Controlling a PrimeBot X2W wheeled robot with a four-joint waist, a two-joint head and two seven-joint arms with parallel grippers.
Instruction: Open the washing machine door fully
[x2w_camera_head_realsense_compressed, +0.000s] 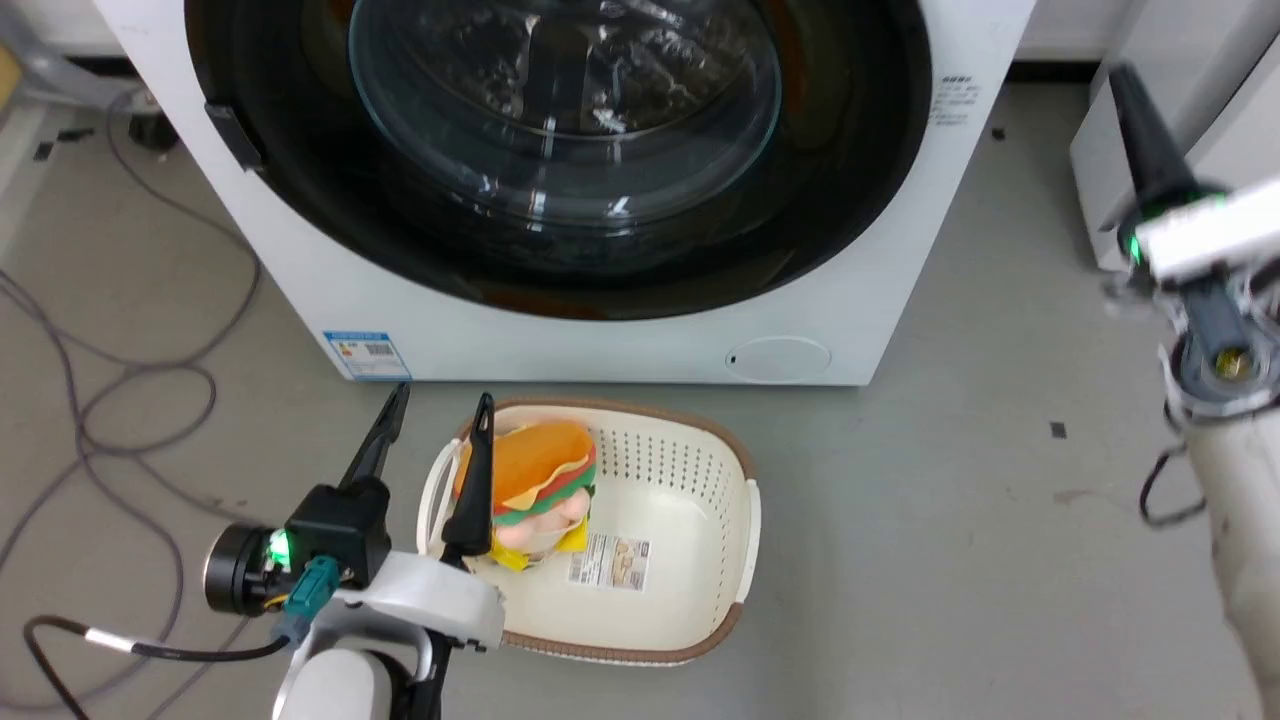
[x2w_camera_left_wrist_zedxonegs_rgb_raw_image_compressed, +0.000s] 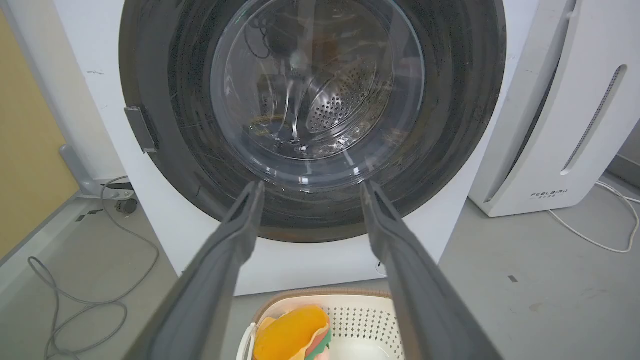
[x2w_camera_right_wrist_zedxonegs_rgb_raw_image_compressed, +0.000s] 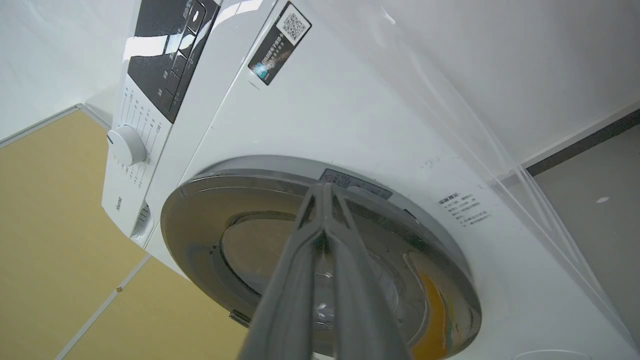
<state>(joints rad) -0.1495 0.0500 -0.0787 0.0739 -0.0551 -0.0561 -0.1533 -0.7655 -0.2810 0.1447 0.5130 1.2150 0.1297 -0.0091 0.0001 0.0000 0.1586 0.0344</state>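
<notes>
- The door (x2w_camera_head_realsense_compressed: 560, 150) sits shut in the machine's front, so this looks like the approach step.
- The left gripper (x2w_camera_head_realsense_compressed: 442, 393) is spread wide and empty near the basket (x2w_camera_head_realsense_compressed: 640, 410); the right gripper (x2w_camera_head_realsense_compressed: 1130, 90) is pinched together, holding nothing, off to the side.
- Next, probably: fingers to the handle (x2w_camera_head_realsense_compressed: 233, 135) — hook it, then pull outward.
</notes>
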